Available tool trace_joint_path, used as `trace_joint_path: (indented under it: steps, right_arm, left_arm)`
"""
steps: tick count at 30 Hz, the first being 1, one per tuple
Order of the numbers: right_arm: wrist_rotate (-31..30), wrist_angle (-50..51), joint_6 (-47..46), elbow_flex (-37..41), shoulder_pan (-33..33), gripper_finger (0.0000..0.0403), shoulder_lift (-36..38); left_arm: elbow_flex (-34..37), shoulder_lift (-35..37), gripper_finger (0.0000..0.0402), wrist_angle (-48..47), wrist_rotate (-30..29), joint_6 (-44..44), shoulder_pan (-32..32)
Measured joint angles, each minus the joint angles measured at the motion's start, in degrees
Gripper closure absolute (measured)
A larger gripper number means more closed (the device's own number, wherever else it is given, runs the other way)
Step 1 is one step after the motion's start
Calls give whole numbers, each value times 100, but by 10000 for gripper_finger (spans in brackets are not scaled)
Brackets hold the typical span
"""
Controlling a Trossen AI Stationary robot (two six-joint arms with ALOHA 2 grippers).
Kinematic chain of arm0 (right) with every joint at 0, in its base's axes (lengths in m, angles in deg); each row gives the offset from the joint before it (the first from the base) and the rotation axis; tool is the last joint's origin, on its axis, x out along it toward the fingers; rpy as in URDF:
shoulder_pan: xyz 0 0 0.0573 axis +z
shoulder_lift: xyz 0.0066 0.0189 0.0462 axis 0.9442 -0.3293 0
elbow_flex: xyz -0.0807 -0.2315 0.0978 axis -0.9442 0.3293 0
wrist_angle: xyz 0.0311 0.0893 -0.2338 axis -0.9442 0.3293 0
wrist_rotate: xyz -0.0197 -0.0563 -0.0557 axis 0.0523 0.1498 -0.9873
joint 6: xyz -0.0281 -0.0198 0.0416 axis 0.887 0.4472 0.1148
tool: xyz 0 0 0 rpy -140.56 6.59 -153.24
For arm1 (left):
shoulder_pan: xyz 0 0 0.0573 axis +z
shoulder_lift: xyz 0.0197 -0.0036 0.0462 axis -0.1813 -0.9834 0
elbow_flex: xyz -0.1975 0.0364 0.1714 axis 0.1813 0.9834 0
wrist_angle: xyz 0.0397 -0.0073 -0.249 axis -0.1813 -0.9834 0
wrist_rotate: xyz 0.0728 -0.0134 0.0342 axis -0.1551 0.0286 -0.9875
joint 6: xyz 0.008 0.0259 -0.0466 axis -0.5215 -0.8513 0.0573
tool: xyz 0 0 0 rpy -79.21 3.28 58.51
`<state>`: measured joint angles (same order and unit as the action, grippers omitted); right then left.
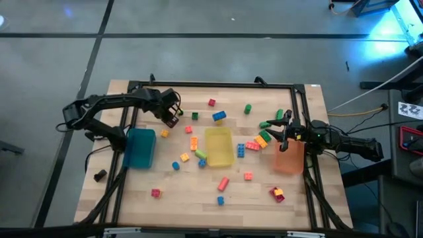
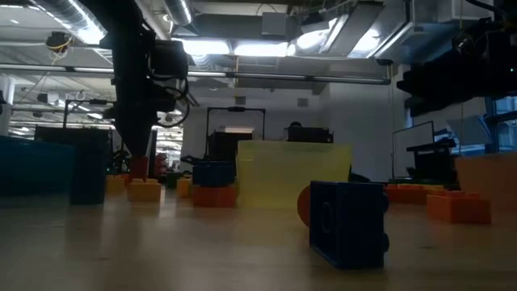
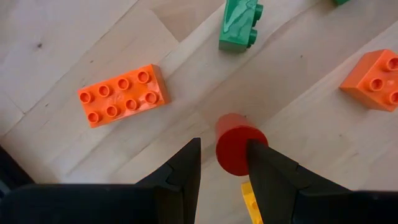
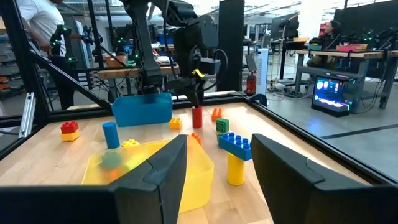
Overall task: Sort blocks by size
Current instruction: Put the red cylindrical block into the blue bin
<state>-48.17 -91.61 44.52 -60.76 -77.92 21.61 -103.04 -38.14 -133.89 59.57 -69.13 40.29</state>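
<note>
High view showed the blocks scattered over the pale wooden surface (image 1: pixel 132 198), most of them around a yellow bin (image 1: pixel 219 147) at the centre, with a blue bin (image 1: pixel 141 148) at nine o'clock and an orange bin (image 1: pixel 289 157) at three o'clock. The left tool (image 1: pixel 173 118) hung at about ten o'clock of the yellow bin, and the left wrist view showed its fingers (image 3: pixel 186 168) parted above a small red cylinder block (image 3: pixel 236 146), with a yellow piece (image 3: pixel 250 202) just beneath. An orange eight-stud brick (image 3: pixel 122 94), a green block (image 3: pixel 239 25) and another orange brick (image 3: pixel 376 78) lay nearby on the wood. Such a block looked light, rigid and smooth, so it would likely slip if pinched on its rounded wall off centre; holding it across the middle of its body seemed safest. The right tool (image 1: pixel 283 125) sat at about two o'clock above the orange bin, its jaws parted with nothing between them in the right wrist view, where a blue studded brick (image 4: pixel 235 144) stood on a yellow cylinder (image 4: pixel 236 169). The surface was bare planked wood inside a dark frame (image 1: pixel 211 86). Beyond it lay a workshop with ceiling lights, benches, monitors and people at the far desks.
</note>
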Motion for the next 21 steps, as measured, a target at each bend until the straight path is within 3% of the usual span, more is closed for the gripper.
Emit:
trace_joint_path:
  steps: [9, 15, 21]
  right_arm:
    - [0, 0, 0, 0, -1, 221, 0]
    - [0, 2, -1, -1, -1, 221, 0]
    - [2, 4, -1, 0, -1, 221, 0]
  left_arm:
    - [-254, 0, 285, -26, 12, -170, 69]
    - [-291, 2, 229, -83, 472, 68, 270]
    - [-291, -6, 186, -179, 554, 66, 289]
